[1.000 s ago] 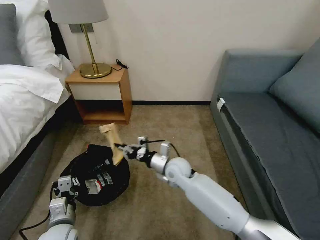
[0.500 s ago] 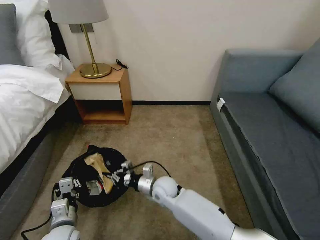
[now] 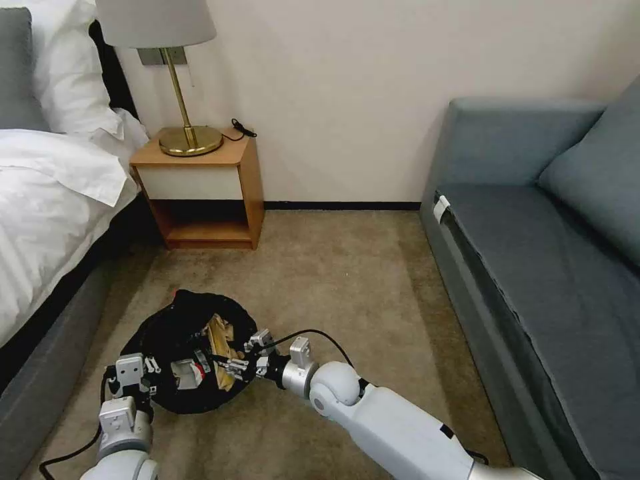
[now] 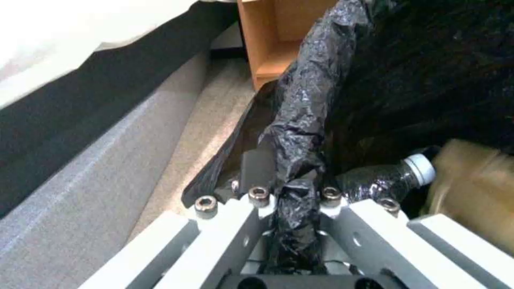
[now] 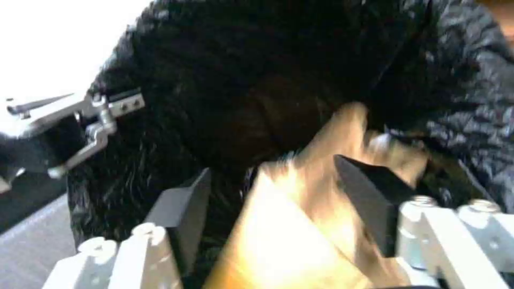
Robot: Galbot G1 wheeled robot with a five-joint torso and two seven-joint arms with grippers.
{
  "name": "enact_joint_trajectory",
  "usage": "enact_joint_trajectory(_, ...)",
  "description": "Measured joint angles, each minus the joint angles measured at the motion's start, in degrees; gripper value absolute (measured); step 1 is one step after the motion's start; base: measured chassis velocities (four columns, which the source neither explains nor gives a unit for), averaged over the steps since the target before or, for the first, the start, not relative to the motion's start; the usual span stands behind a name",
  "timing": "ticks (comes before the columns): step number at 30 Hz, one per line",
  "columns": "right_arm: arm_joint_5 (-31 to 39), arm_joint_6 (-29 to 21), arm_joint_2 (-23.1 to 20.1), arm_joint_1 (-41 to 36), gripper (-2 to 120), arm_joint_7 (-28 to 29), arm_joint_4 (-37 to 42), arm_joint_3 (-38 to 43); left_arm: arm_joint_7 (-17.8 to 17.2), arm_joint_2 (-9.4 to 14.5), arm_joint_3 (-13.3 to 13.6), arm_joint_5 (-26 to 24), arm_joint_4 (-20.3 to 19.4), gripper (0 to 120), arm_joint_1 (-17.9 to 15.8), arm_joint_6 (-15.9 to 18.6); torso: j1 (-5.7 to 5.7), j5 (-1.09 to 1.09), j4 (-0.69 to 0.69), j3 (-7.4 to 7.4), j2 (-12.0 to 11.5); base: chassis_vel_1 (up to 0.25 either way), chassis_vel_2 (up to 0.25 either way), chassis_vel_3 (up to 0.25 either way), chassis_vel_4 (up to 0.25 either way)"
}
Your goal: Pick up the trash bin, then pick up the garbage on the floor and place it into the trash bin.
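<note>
The trash bin (image 3: 167,327), lined with a crinkled black bag, hangs low over the carpet at lower left. My left gripper (image 3: 130,375) is shut on its near rim; the left wrist view has the fingers pinching a fold of bag (image 4: 292,176). My right gripper (image 3: 235,367) reaches over the bin's right rim and stands open. A tan paper scrap (image 3: 219,343) lies inside the bin just past the right gripper's fingertips, and shows blurred between the spread fingers (image 5: 300,224). A red-and-white wrapper (image 3: 188,371) and a clear bottle (image 4: 396,174) also rest inside.
A wooden nightstand (image 3: 200,193) with a brass lamp (image 3: 190,137) stands at the wall behind the bin. The bed (image 3: 47,200) runs along the left, a grey sofa (image 3: 533,253) along the right. Bare carpet (image 3: 347,280) lies between them.
My right gripper came down from above the bin's far rim into the bin with the tan paper, then opened. The paper now lies in the bin. The left gripper kept its hold.
</note>
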Motion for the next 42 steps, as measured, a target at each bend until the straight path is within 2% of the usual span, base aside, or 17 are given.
enact_joint_trajectory(2,-0.07,0.02,0.32,-0.09,77,0.00,0.21,0.79,0.00,0.06,-0.04,0.00,0.17,0,0.00,0.00,0.00,0.00,0.00,0.00,0.00,0.000,0.000,0.000,0.000)
enact_joint_trajectory(7,-0.33,0.07,0.63,-0.08,88,-0.01,0.64,1.75,0.00,0.17,-0.09,0.00,0.24,0,-0.01,0.00,0.00,0.00,0.01,0.00,0.00,0.000,0.000,0.000,0.000)
enact_joint_trajectory(9,-0.75,0.20,0.87,-0.18,98,-0.01,1.26,2.96,0.01,0.18,-0.09,-0.05,0.30,0,-0.01,-0.01,0.00,0.00,0.01,0.00,0.00,0.000,0.000,0.000,0.000)
enact_joint_trajectory(13,-0.37,0.21,1.22,-0.86,100,-0.09,4.21,8.24,-0.11,0.37,-0.22,-0.66,0.21,0,-0.06,-0.08,0.00,0.00,0.01,0.00,0.00,0.000,0.000,0.000,0.000)
enact_joint_trajectory(17,4.68,-0.23,1.12,-1.19,100,-0.19,7.15,13.90,-0.87,0.76,-0.54,-2.08,-0.70,0,-0.34,0.40,0.00,0.01,0.01,0.00,0.00,0.000,0.000,0.000,0.000)
enact_joint_trajectory(20,10.87,-0.64,0.24,-1.24,100,-0.17,9.63,21.64,-2.09,1.41,-0.86,-5.88,-1.91,0,-1.26,1.63,0.00,0.02,0.00,0.00,0.00,0.000,0.000,0.000,0.000)
enact_joint_trajectory(24,12.10,-0.66,-0.64,-1.52,100,-0.15,10.61,26.58,-2.99,1.66,-0.84,-8.12,-2.15,0,-2.13,1.99,0.00,0.02,0.00,0.00,0.00,0.000,0.000,0.000,0.000)
enact_joint_trajectory(25,12.47,-0.67,-1.48,-2.59,100,-0.11,11.60,30.82,-4.70,1.69,-0.43,-11.23,-2.15,0,-3.12,2.57,0.00,0.01,0.00,0.00,0.00,0.000,0.000,0.000,0.000)
enact_joint_trajectory(27,12.48,-0.68,-1.58,-2.96,100,-0.12,11.82,31.51,-5.06,1.69,-0.32,-11.97,-2.15,0,-3.23,2.69,0.00,0.02,0.01,0.00,0.00,0.000,0.000,0.000,0.000)
enact_joint_trajectory(29,12.35,-0.69,-2.20,-5.21,100,-0.12,12.88,34.98,-7.72,1.58,0.56,-17.38,-2.11,0,-4.17,3.27,0.00,0.00,0.01,0.01,0.00,0.000,0.000,0.000,0.000)
enact_joint_trajectory(31,11.84,-0.63,-2.79,-8.35,100,-0.34,14.48,38.71,-12.07,0.86,1.56,-25.68,-1.82,0,-5.61,3.31,0.00,0.02,-0.02,0.00,0.00,0.000,0.000,0.000,0.000)
enact_joint_trajectory(33,11.73,-0.63,-2.87,-8.79,100,-0.40,14.73,39.20,-12.80,0.74,1.72,-27.20,-1.77,0,-5.80,3.31,0.00,0.02,-0.02,0.00,0.00,0.000,0.000,0.000,0.000)
enact_joint_trajectory(34,11.27,-0.58,-3.05,-10.44,100,-0.65,15.74,40.95,-15.96,0.34,2.20,-33.41,-1.38,0,-6.48,3.32,0.00,0.02,-0.02,0.00,0.00,0.000,0.000,0.000,0.000)
enact_joint_trajectory(35,10.99,-0.55,-3.17,-11.51,100,-0.83,16.49,42.10,-18.44,0.12,2.22,-37.11,-0.75,0,-6.99,3.29,0.00,0.00,-0.01,0.00,0.00,0.000,0.000,0.000,0.000)
enact_joint_trajectory(37,10.88,-0.53,-3.22,-12.01,100,-0.90,16.86,42.65,-19.60,0.04,2.12,-38.69,-0.38,0,-7.18,3.21,0.00,0.00,-0.02,0.00,0.00,0.000,0.000,0.000,0.000)
enact_joint_trajectory(40,10.44,-0.50,-3.33,-13.83,100,-1.08,18.37,45.17,-24.79,0.61,1.04,-46.19,1.52,0,-7.85,2.62,0.00,0.00,0.01,0.00,0.00,0.000,0.000,0.000,0.000)
enact_joint_trajectory(42,10.30,-0.50,-3.33,-14.16,100,-1.11,18.64,45.76,-26.05,1.00,0.63,-48.04,1.98,0,-7.98,2.55,0.00,0.01,0.01,0.00,0.00,0.000,0.000,0.000,0.000)
